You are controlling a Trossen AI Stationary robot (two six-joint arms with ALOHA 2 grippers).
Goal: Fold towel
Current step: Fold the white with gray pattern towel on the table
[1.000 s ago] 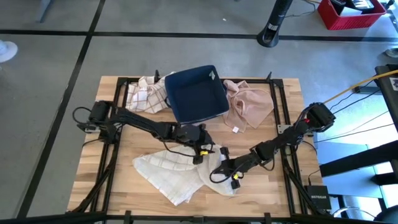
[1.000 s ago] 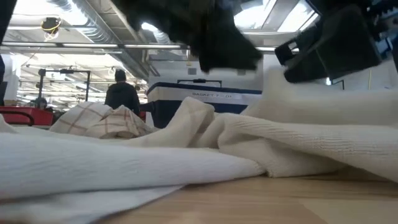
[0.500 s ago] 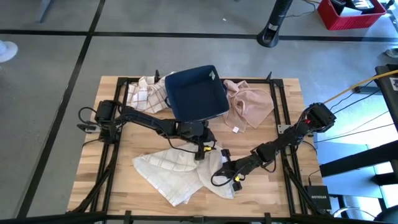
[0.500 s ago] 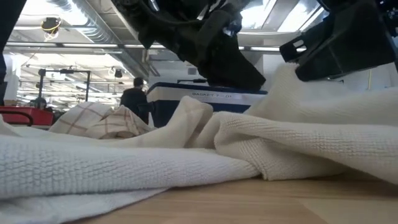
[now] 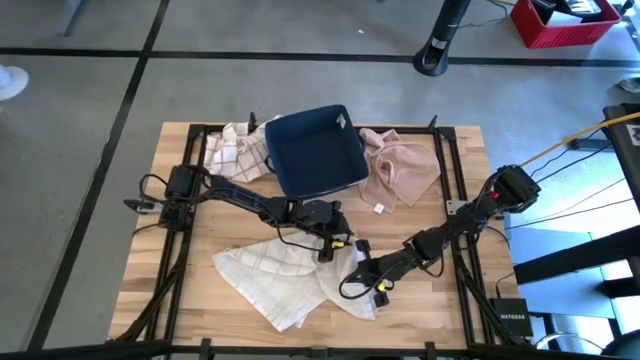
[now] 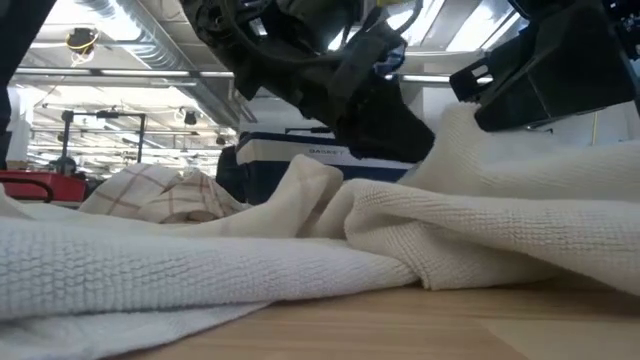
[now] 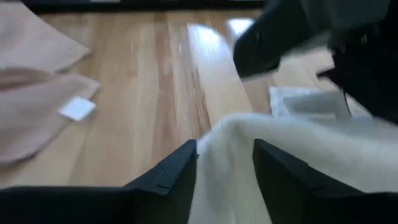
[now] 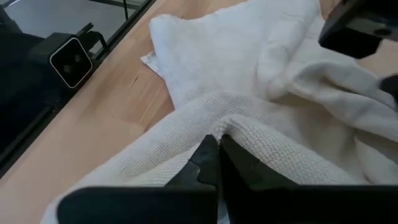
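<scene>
A white towel [image 5: 285,280] lies crumpled on the near middle of the wooden table [image 5: 200,230]. My right gripper [image 5: 352,283] is shut on the towel's right part, reaching in from the table's right. My left gripper [image 5: 337,247] hangs low over the towel's far right part. In the left wrist view its two fingers stand apart, with a raised ridge of towel [image 7: 227,155] between them. The low view shows both grippers dark above the cloth [image 6: 300,260]. My left gripper has its fingers [image 7: 177,171] on either side of the raised ridge of towel, slanting down from the table's left; I cannot tell whether they touch it. My right gripper pinches a thin fold of the towel [image 8: 233,130] between its two shut fingers, slanting down from the table's right. The held cloth is raised a little [image 6: 470,140]; the remainder lies slack on the table.
A dark blue basket [image 5: 315,150] stands at the far middle. A checked cloth [image 5: 232,152] lies to its left and a pink cloth [image 5: 402,168] with a white tag to its right. A black frame [image 5: 455,180] runs around the table top.
My left gripper has sunk toward the towel and moved a little toward the table's right and near edges, closer to my right gripper. The towel has kept its place. Behind the table a person has walked to the right and gone behind the basket.
</scene>
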